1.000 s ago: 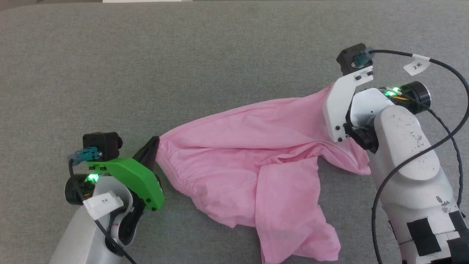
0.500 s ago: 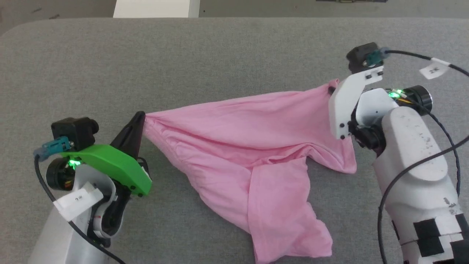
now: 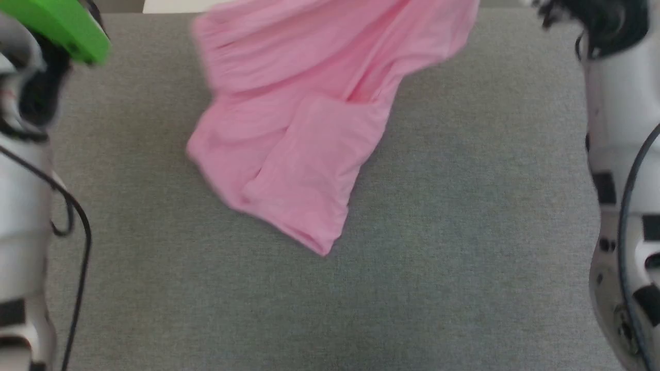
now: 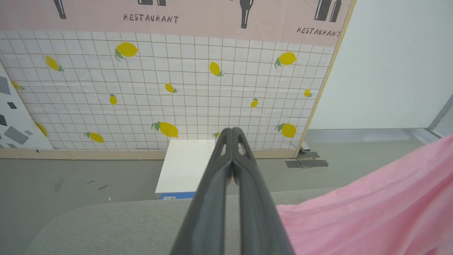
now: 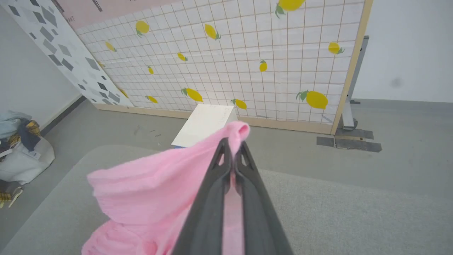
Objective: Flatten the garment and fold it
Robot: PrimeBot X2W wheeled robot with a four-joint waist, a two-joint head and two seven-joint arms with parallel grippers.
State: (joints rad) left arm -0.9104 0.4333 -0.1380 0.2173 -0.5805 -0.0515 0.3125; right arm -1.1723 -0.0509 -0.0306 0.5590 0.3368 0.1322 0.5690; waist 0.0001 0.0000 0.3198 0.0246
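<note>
Above the table [image 3: 464, 268] the garment [image 3: 294, 129] now hangs, lifted off it

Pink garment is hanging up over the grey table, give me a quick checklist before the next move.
1. Right gripper shut on the garment: ok, cloth pokes out at its tips.
2. Left gripper hold: cannot tell; jaws shut, cloth runs beside its fingers, pinch hidden.
3. Garment flat: not ok, one layer folds over another.
4. Lower edge off the table: cannot tell, head view is blurred.
5. Left arm's cable apart from the cloth: ok.
</note>
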